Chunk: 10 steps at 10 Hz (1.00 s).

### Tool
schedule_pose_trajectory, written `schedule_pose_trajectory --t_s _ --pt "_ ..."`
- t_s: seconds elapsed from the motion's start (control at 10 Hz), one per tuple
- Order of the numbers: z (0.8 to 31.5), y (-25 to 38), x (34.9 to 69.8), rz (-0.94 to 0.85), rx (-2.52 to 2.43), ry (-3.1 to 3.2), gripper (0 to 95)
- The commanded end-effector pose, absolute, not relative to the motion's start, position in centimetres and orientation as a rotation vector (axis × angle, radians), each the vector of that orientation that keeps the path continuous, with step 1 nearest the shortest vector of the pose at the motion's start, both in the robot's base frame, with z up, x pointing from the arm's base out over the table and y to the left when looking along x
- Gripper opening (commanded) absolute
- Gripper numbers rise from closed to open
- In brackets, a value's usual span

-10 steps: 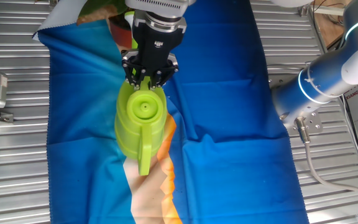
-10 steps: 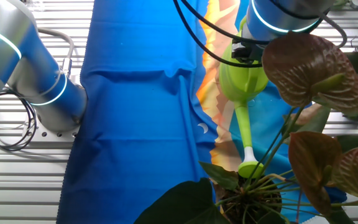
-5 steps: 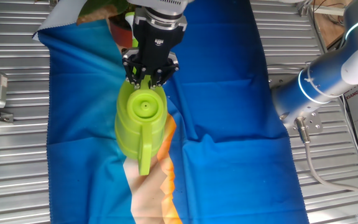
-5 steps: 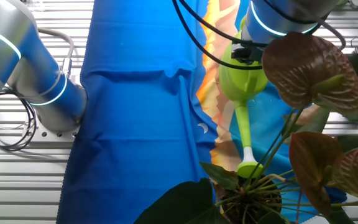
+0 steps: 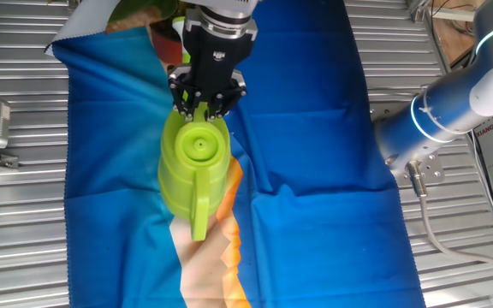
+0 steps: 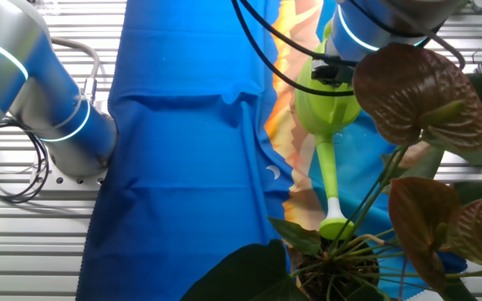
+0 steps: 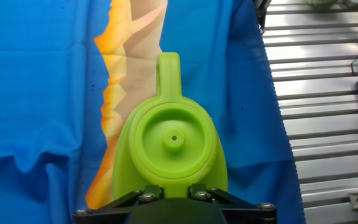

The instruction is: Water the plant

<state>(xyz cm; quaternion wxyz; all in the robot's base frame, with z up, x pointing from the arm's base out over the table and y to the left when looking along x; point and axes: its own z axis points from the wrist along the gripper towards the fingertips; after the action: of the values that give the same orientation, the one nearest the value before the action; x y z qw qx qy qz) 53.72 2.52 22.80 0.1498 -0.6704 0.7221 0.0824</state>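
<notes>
The lime-green watering can sits over the blue cloth, right where the cloth's orange and cream printed band runs. Its round base faces up, with a raised disc and a small centre hole clear in the hand view. Nothing can be seen inside the can; the base is closed apart from that hole. Its long spout reaches away from the can body toward the plant, and the white-tipped spout end lies just beside the plant's base, among the thin green stems.

The plant stands at the cloth's edge, on the far side of the can from the arm's blue base. Its large reddish-brown leaves overlap part of the can body in the other fixed view, and darker green leaves spread low near the stems.

The arm comes down from above onto the can. The gripper is at the can's spout side, opposite the rear loop, its fingers closed in against the can's front edge. The black finger mounts press at the can's rim in the hand view, so it appears to grip the can there.
</notes>
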Motion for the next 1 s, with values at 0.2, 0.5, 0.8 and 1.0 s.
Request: schedule_pose_trajectory --t_s 0.2,0.5,0.8,1.0 --pt "23.01 2.56 53.78 0.235 -1.927 2.076 0.0" --pt "23.06 2.60 53.79 0.237 -1.923 2.077 0.0" --pt "23.15 2.65 53.72 0.245 -1.911 2.076 0.0" --pt "23.28 2.76 53.64 0.249 -1.906 2.074 0.0"
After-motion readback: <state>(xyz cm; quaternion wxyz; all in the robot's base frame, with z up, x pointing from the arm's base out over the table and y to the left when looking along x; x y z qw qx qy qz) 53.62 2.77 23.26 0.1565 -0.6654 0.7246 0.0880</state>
